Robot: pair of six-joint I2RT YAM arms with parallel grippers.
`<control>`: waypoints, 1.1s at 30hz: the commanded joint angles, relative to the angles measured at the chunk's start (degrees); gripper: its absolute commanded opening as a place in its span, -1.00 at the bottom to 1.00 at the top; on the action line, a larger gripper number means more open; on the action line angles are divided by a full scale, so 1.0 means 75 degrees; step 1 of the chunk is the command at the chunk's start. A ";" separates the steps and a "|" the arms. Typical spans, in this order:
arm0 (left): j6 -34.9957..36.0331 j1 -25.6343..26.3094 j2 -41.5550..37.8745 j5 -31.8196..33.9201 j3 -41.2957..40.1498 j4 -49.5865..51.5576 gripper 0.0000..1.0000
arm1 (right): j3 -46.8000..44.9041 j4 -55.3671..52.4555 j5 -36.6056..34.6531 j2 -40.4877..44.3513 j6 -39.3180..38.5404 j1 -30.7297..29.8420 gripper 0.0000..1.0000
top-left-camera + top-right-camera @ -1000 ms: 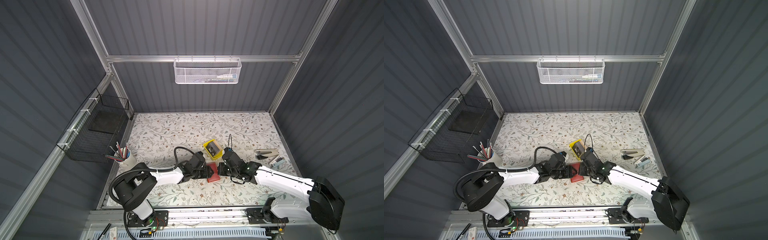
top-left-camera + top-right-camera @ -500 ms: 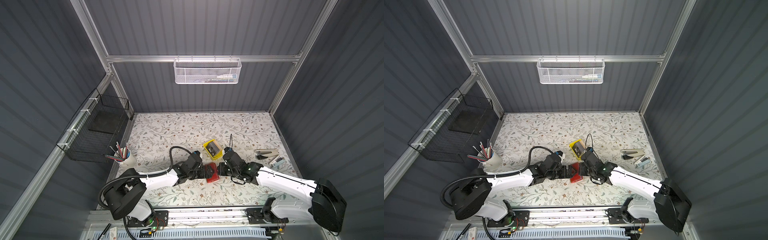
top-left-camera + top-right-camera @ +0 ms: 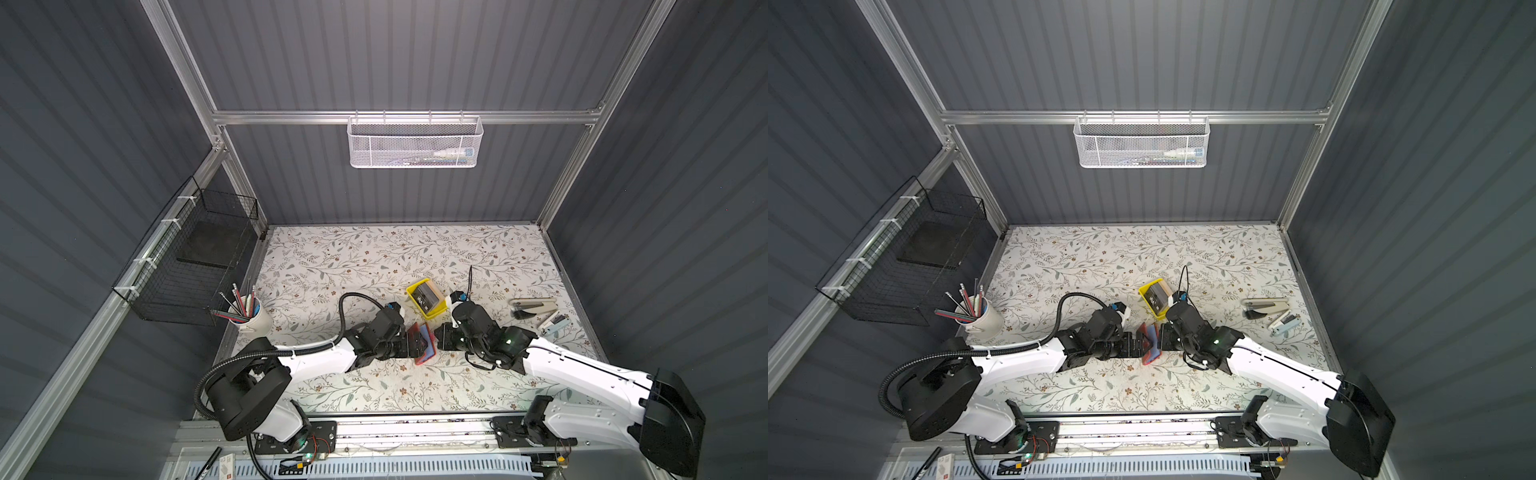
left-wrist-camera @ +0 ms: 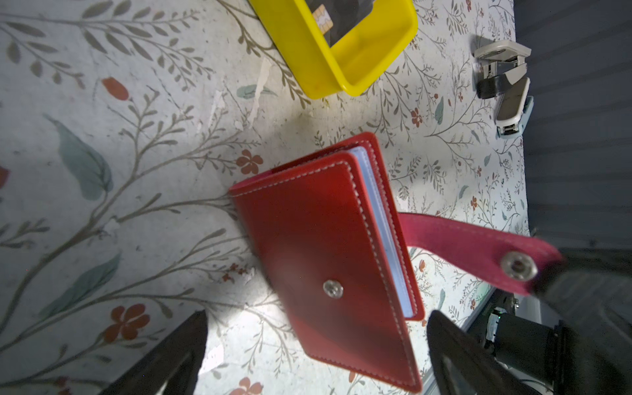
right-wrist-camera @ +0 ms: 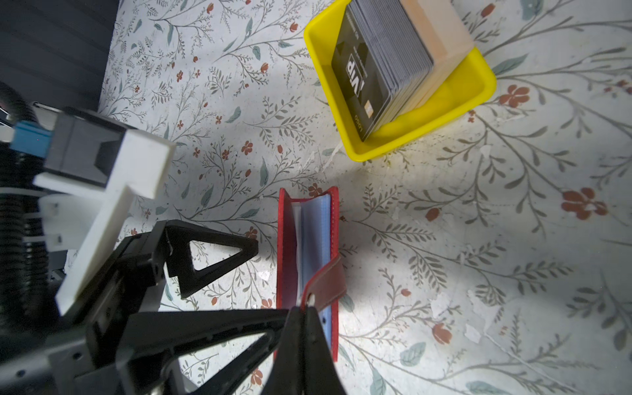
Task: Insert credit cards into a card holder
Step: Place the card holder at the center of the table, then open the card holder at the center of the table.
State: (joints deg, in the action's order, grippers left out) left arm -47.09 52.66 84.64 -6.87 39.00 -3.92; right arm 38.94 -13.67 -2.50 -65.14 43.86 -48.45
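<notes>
While the right gripper (image 5: 305, 309) is pinching the strap (image 5: 326, 282) of the red card holder (image 5: 307, 246) with its jaws fully closed, just at the strap's snap end, the left gripper (image 4: 314, 349) is waiting with jaws spread wide, gripping nothing. In the left wrist view its two fingers (image 4: 178, 352) are flanking the holder's stitched cover without touching it.

In both top views the card holder (image 3: 422, 343) is sitting between the two grippers at table centre, with the left at its 9 o'clock and the right at its 3 o'clock. It is tipping up on edge, and the covers are gaping slightly, showing bluish sleeves. I cannot tell whether its lower edge is touching the floral table (image 3: 332, 257).

Credit cards (image 5: 369, 71), dark with white "VIP" lettering, are leaning as a stack inside the yellow tray (image 5: 410, 136). The tray is lying near the holder at its 1 o'clock and is apart from it.

A stapler (image 3: 534, 307) is lying at about 2 o'clock, well apart. A pencil cup (image 3: 253, 320) is standing at about 9 o'clock by the table's edge.
</notes>
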 commanded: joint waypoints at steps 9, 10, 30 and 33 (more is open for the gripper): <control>0.0189 -0.0084 0.0445 0.0210 0.0528 0.0432 0.97 | -0.0198 -0.0090 -0.0188 0.0095 -0.0098 -0.0069 -0.93; 0.0217 -0.0108 0.0436 0.0234 0.0558 0.0473 0.95 | -0.0188 -0.0137 -0.0231 0.0071 -0.0073 -0.0074 -0.93; 0.0443 -0.0804 0.0111 -0.0803 -0.0227 -0.0624 0.47 | -0.0374 0.0294 -0.0124 -0.0197 0.0281 -0.0033 -0.20; 0.0437 -0.0828 0.0091 -0.0805 -0.0271 -0.0659 0.47 | -0.0435 0.0665 0.0179 -0.0092 0.0323 -0.0033 -0.13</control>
State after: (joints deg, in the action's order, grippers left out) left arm -44.12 46.76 86.59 -11.90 37.78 -7.97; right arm 36.29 -12.45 -3.97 -66.94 46.19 -48.73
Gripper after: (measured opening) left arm 0.736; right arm 0.431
